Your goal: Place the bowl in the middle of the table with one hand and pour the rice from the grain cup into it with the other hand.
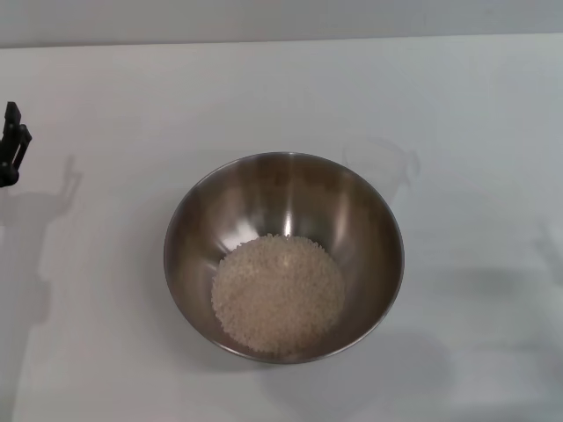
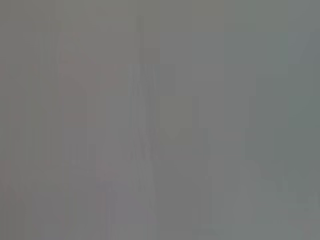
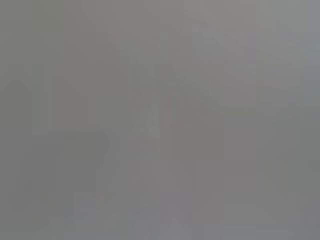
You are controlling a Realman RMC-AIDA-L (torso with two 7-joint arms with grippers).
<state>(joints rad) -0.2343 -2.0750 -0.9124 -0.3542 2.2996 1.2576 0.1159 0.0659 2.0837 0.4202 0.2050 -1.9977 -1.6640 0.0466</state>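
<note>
The worktop [image 1: 106,352] is a plain white flat surface that fills almost the whole head view; its far edge runs straight across the top, meeting a grey wall. Soft shadows fall on it at the left edge and lower right.

A large round steel bowl [image 1: 283,255] stands upright on the worktop, roughly at its centre. A pale mass of rice [image 1: 278,294] covers the bottom of the bowl, lying toward the near side.

A small clear plastic cup [image 1: 380,167] stands on the worktop just behind the bowl's far right rim. It is faint against the white surface; whether it touches the bowl cannot be determined.
</note>
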